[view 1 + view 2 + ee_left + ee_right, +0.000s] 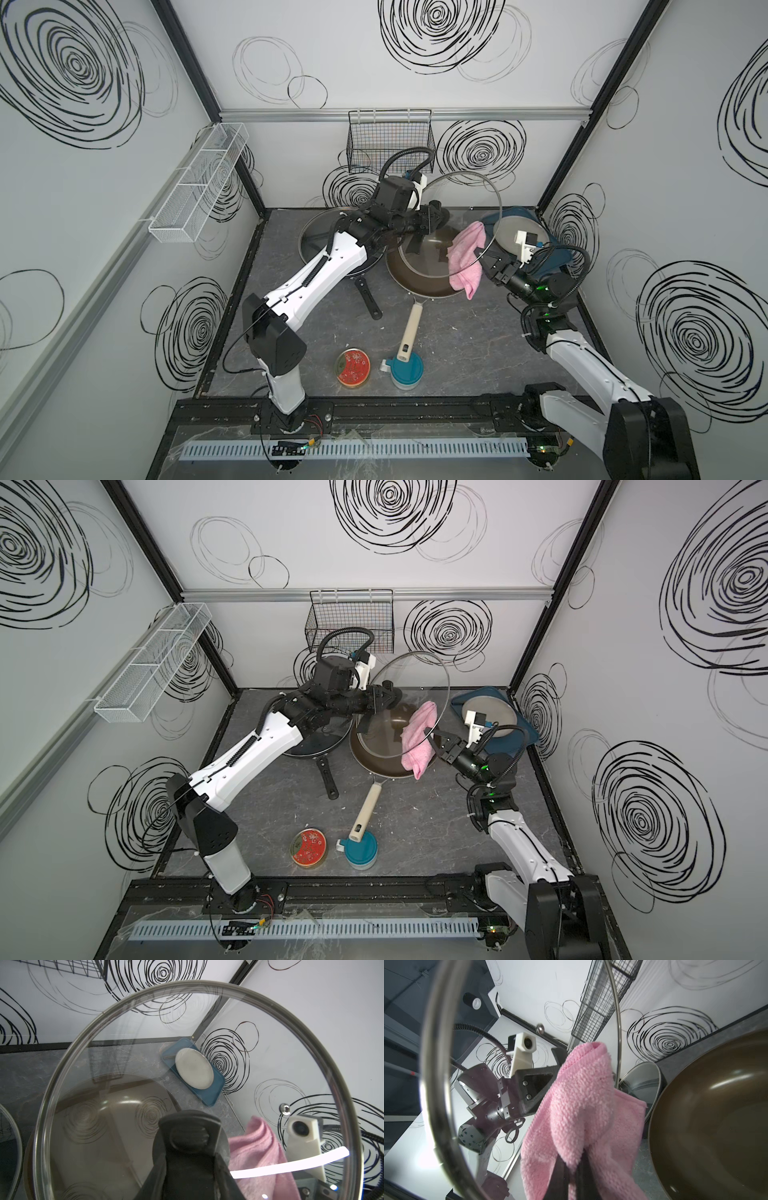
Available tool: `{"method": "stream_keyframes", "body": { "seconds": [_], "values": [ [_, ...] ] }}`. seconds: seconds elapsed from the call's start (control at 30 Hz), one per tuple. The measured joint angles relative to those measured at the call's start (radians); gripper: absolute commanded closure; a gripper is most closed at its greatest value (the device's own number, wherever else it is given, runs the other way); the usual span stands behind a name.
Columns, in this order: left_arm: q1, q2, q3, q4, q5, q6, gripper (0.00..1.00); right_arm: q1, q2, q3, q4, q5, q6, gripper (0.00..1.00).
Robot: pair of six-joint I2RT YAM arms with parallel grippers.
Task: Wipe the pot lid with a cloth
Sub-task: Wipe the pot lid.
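The pot lid (461, 201) (415, 679) is clear glass with a metal rim. It is held tilted on edge above a brown pan. My left gripper (436, 216) (388, 698) (190, 1142) is shut on the lid's black knob. The glass fills the left wrist view (145, 1053). My right gripper (484, 259) (434, 739) (573, 1159) is shut on the pink fuzzy cloth (465, 257) (417, 737) (581, 1095). The cloth lies against the lid's face away from the knob, near its lower rim, and shows through the glass (255, 1147).
Below the lid sits the brown pan (415, 278) with a cream handle (409, 328). A black pan with its own lid (316, 241) is at its left. A blue board (552, 257) stands back right; a red tin (352, 368) and teal-lidded jar (405, 370) in front. A wire basket (390, 141) hangs behind.
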Motion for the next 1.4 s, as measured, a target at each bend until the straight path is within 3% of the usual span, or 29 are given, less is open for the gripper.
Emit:
{"method": "stream_keyframes", "body": {
  "seconds": [0.23, 0.63, 1.1, 1.4],
  "values": [
    [-0.017, -0.004, -0.034, -0.016, 0.004, 0.004, 1.0, -0.103, 0.053, 0.05, -0.015, -0.041, 0.033, 1.0],
    [-0.069, -0.018, -0.034, -0.018, 0.024, 0.008, 1.0, -0.109, 0.373, 0.258, 0.239, -0.049, 0.157, 1.0],
    [-0.106, -0.018, 0.003, -0.015, 0.029, -0.004, 1.0, -0.002, 0.667, 0.488, 0.375, -0.026, 0.203, 1.0],
    [-0.111, -0.015, 0.034, -0.015, 0.026, -0.011, 1.0, 0.112, 0.814, 0.512, 0.481, 0.004, 0.261, 1.0]
  ]
}}
